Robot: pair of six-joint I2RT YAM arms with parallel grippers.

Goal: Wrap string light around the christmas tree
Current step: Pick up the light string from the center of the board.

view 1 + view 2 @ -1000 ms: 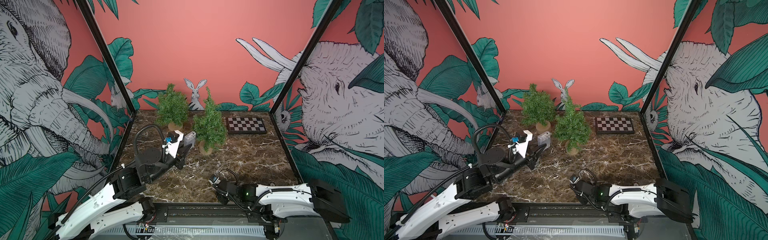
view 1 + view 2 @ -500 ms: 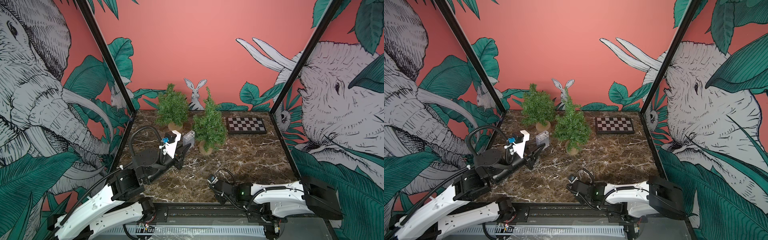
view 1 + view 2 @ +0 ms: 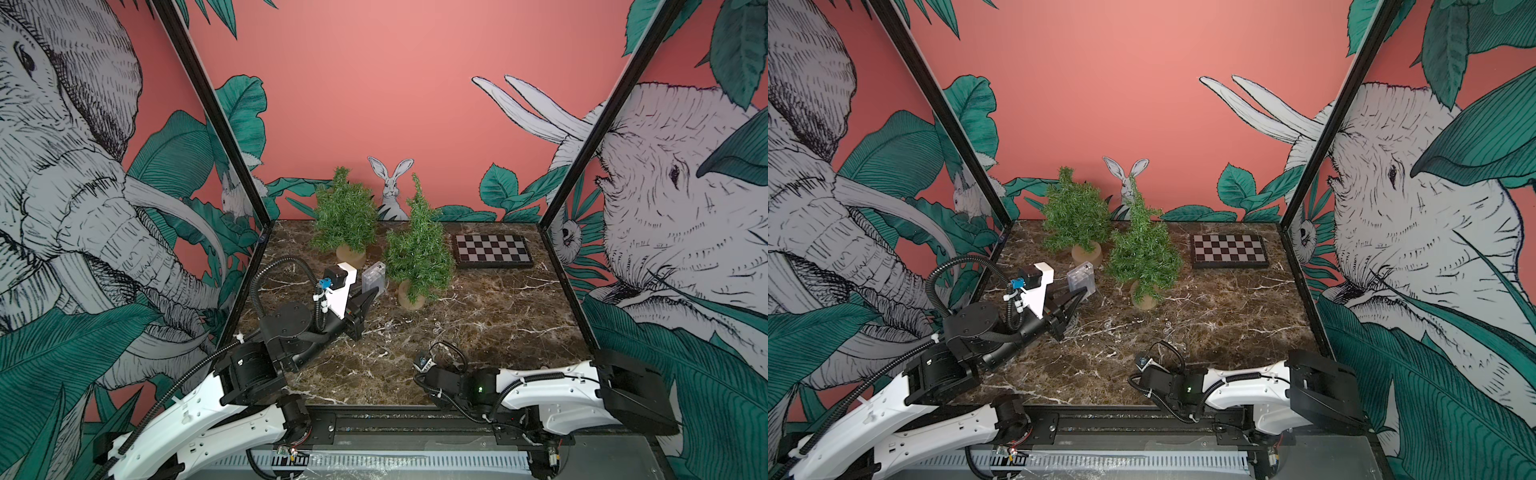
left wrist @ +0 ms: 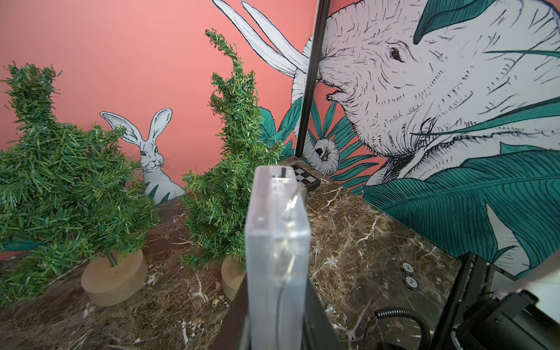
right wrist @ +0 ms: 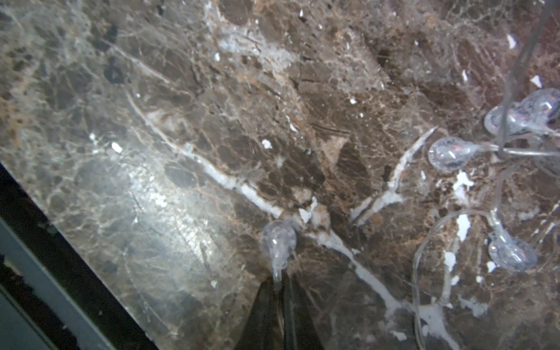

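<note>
While the right gripper is clenched on the string light just behind its end bulb, lift slowly and keep tension low. The other loops lie slack on the tabletop beside it and could snag. Note: the left gripper grasps the clear, rigid battery box, upright. The christmas tree stands just beyond that box. Bulbs are glassy teardrops on a fine, springy strand. Foliage is bristly; the tabletop is a polished marble pattern.
</note>
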